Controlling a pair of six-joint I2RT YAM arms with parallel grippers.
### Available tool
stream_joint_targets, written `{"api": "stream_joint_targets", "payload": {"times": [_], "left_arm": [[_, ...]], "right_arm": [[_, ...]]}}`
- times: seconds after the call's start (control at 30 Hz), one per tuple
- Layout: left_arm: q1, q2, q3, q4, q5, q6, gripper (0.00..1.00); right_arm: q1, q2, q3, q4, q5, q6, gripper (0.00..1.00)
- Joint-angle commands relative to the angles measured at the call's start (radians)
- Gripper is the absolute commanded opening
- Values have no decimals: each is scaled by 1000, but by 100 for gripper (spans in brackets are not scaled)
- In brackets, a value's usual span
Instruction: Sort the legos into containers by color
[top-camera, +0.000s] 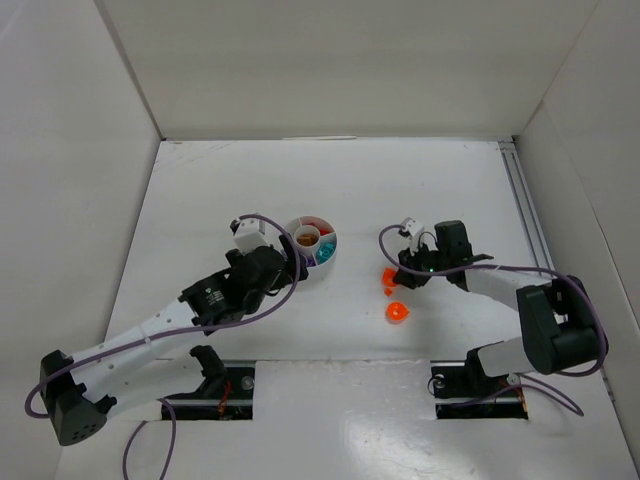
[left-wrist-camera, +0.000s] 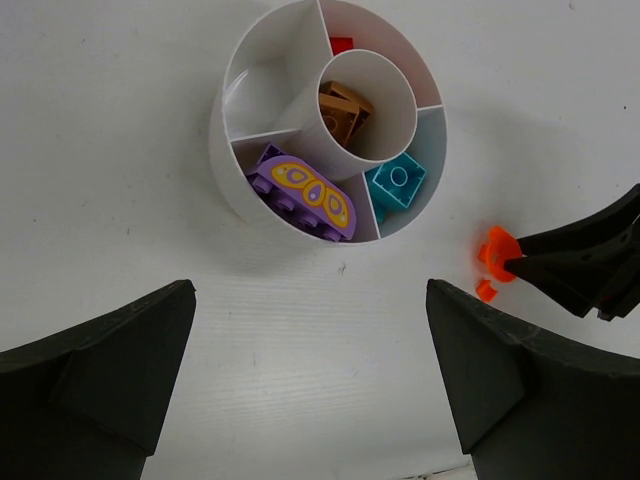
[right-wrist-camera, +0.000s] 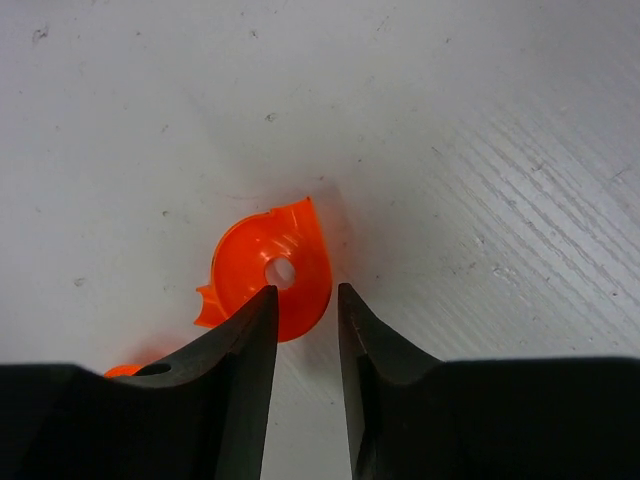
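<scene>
Right of the round white plastic dish (left-wrist-camera: 222, 120), the flat translucent orange rounded piece (right-wrist-camera: 272, 272) lies on the surface (right-wrist-camera: 480, 120), just ahead of the right arm's fingers (right-wrist-camera: 235, 370), which stand a slit apart, pinching nothing yet. Left fingers (left-wrist-camera: 110, 370) gape empty, nearer the dish.

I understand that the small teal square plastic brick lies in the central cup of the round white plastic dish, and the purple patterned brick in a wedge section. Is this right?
Not quite. The teal square plastic brick lies in a wedge section too, next to the purple patterned brick; the central cup holds brown pieces. The left wrist view shows it.
</scene>
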Motion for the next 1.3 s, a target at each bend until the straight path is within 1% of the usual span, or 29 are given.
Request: {"api": "stream_joint_targets", "payload": {"times": [0.0, 0.07, 0.17, 0.23, 0.3, 0.5, 0.57, 0.63, 0.67, 0.7, 0.73, 0.77, 0.8, 0.83, 0.87, 0.9, 0.97, 1.0, 1.03, 1.07, 1.1, 1.13, 1.27], "left_arm": [[-3, -8, 15, 1, -4, -9, 99], [-3, -8, 15, 1, -4, -9, 99], [-3, -19, 15, 1, -4, -9, 99], [-3, -19, 15, 1, 7, -9, 99], [-3, -19, 6, 1, 7, -9, 99], [-3, -58, 6, -48, -13, -39, 97], [-3, -90, -5, -72, -25, -54, 99], [-3, -117, -5, -105, -52, -106, 99], [-3, -144, -5, -124, -67, -134, 99], [-3, -161, -16, -166, -93, -160, 100], [-3, -176, -25, -187, -104, -209, 100], [-3, -192, -25, -204, -104, -226, 100], [-3, -227, -34, -238, -114, -243, 100], [-3, -244, -48, -253, -124, -261, 100], [-3, -262, -48, -267, -124, -297, 100], [-3, -299, -63, -267, -124, -306, 100], [-3, -334, -83, -289, -124, -334, 100], [-3, -350, -97, -289, -113, -367, 100], [-3, -380, -108, -313, -113, -387, 100], [-3, -394, -108, -313, -113, -404, 100], [-3, -407, -119, -324, -113, -415, 100], [-3, -426, -119, -324, -113, -427, 100], [-3, -447, -117, -355, -133, -437, 100]], "right_arm": [[-5, 3, -15, 86, -55, -3, 35], [-5, 12, -15, 100, -78, 6, 34], [-5, 12, -15, 132, -116, 6, 20], [-5, 12, -15, 146, -142, 6, 5], [-5, 12, -15, 146, -152, 6, 1], [25, -63, -4, 146, -141, 6, 0], [59, -117, 14, 146, -141, 6, 0], [106, -160, 39, 136, -86, -3, 0], [128, -198, 86, 119, -57, -26, 0], [149, -214, 118, 99, 13, -46, 0], [172, -224, 155, 59, 52, -69, 0], [224, -234, 192, 44, 96, -107, 0], [251, -234, 268, 33, 136, -131, 0], [278, -234, 304, 33, 205, -156, 0], [332, -215, 341, 33, 235, -184, 0], [361, -179, 420, 33, 256, -276, 0], [421, -127, 497, 33, 330, -384, 0], [465, -64, 573, 33, 330, -476, 0], [475, -30, 612, 33, 321, -524, 0], [484, 5, 649, 33, 265, -606, 0], [498, 39, 681, 33, 235, -607, 0], [498, 103, 736, 46, 206, -685, 0], [534, 254, 856, 46, 143, -784, 0]]}}
